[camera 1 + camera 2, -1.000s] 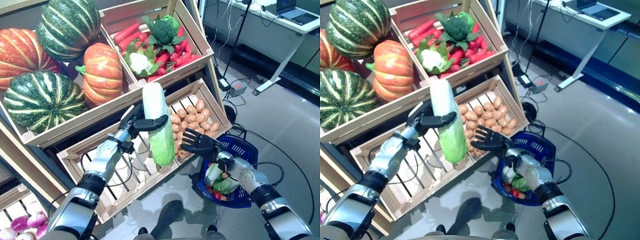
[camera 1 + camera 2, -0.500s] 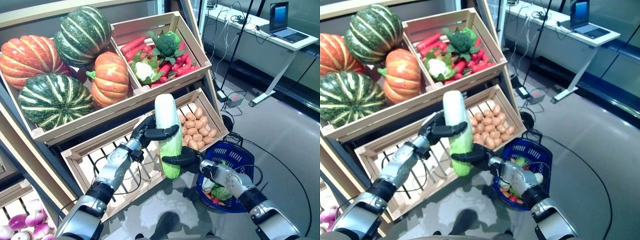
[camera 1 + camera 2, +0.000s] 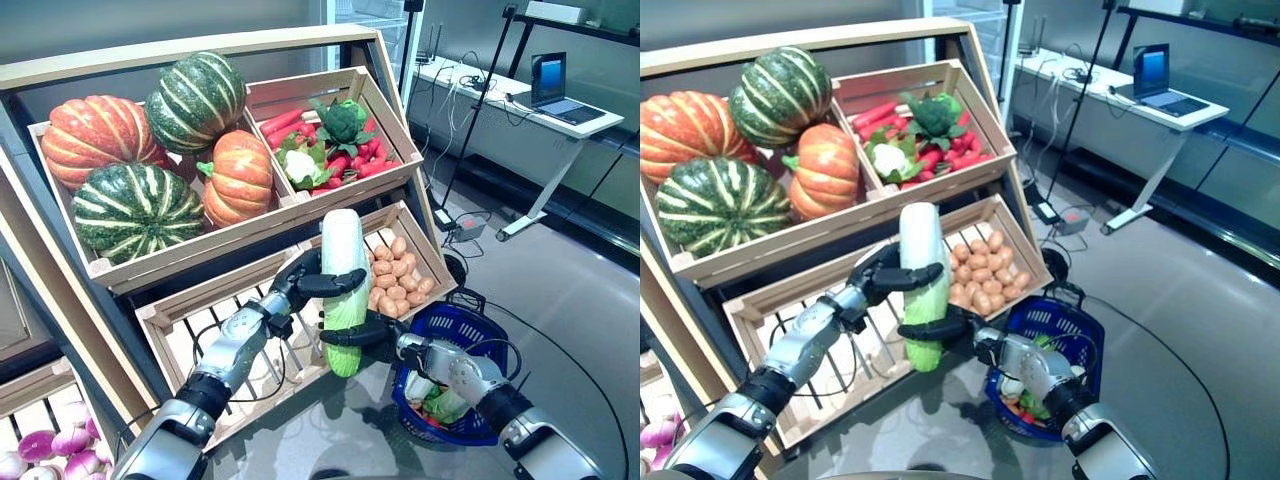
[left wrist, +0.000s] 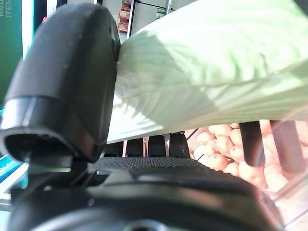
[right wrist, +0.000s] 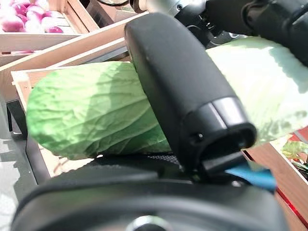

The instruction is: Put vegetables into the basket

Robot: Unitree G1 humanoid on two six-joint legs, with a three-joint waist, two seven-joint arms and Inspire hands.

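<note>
A long pale-green napa cabbage [image 3: 344,288] stands upright in front of the stand's lower crate. My left hand [image 3: 305,283] is curled round its upper half; its thumb [image 4: 67,82] presses the leaves [image 4: 207,72]. My right hand [image 3: 362,331] is open around the cabbage's green lower end, thumb [image 5: 183,91] across the leaf [image 5: 91,115]. The blue basket [image 3: 470,330] stands on the floor to the right of both hands, with green and white vegetables [image 3: 430,395] lying in it. The cabbage is left of the basket's rim, above the crate's front edge.
The wooden stand [image 3: 255,225] with its crates fills the left and centre. The lower crate's front rail [image 3: 250,405] lies just under the hands. A desk with a laptop [image 3: 545,100] stands at the far right, with grey floor [image 3: 580,280] between it and the basket.
My right hand has risen from beside the basket and moved in against the cabbage's lower end. The camera has pulled back and tilted up, so the whole scene has shifted.
</note>
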